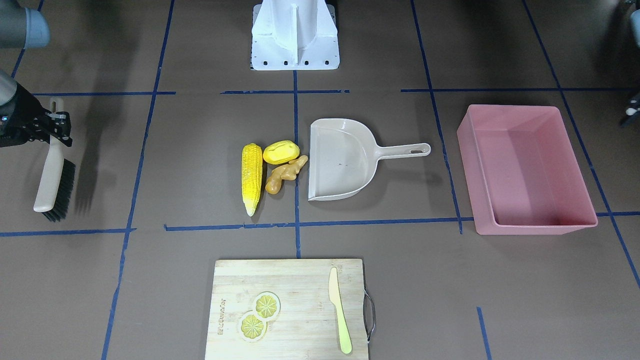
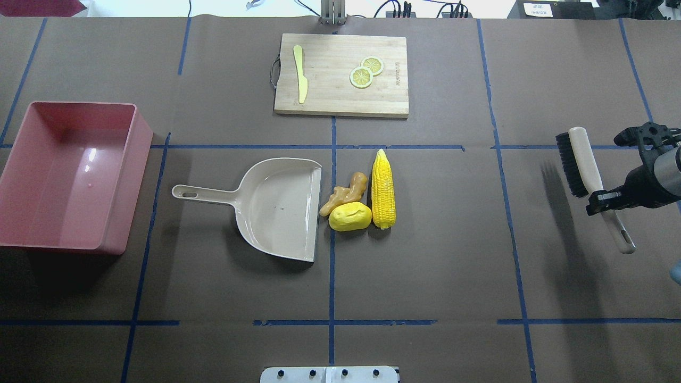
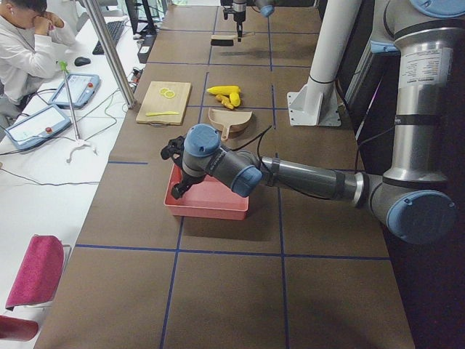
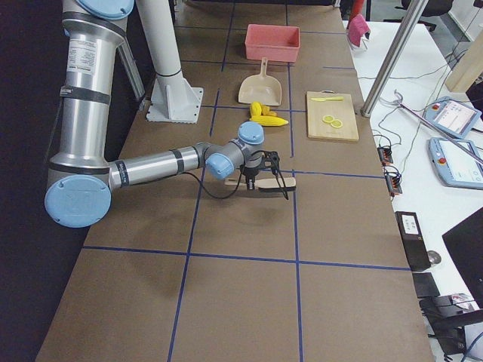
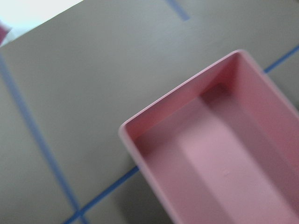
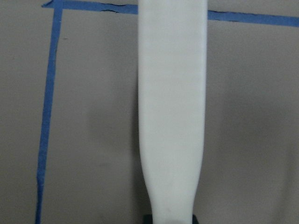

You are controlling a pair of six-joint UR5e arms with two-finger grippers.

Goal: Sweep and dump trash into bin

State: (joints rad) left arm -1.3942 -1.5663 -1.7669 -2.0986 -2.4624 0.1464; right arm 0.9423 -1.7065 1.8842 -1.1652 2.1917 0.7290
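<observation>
The trash lies together mid-table: a long yellow corn cob [image 2: 383, 189], a yellow potato-like lump [image 2: 350, 217] and a tan-orange ginger root [image 2: 346, 194]. They sit just off the open mouth of a beige dustpan [image 2: 276, 207]. The pink bin [image 2: 64, 181] stands empty at the table's left end. My right gripper [image 2: 604, 201] is shut on the beige handle of a black-bristled brush [image 2: 582, 159], held above the table far right of the trash. My left gripper [image 3: 175, 190] hovers over the bin's outer end. I cannot tell whether it is open or shut.
A wooden cutting board [image 2: 340, 96] at the far edge carries a pale yellow knife [image 2: 300, 74] and two lemon slices [image 2: 362, 77]. The robot's white base [image 1: 295, 35] stands on the near side. An operator [image 3: 25, 43] sits beyond the table's far side.
</observation>
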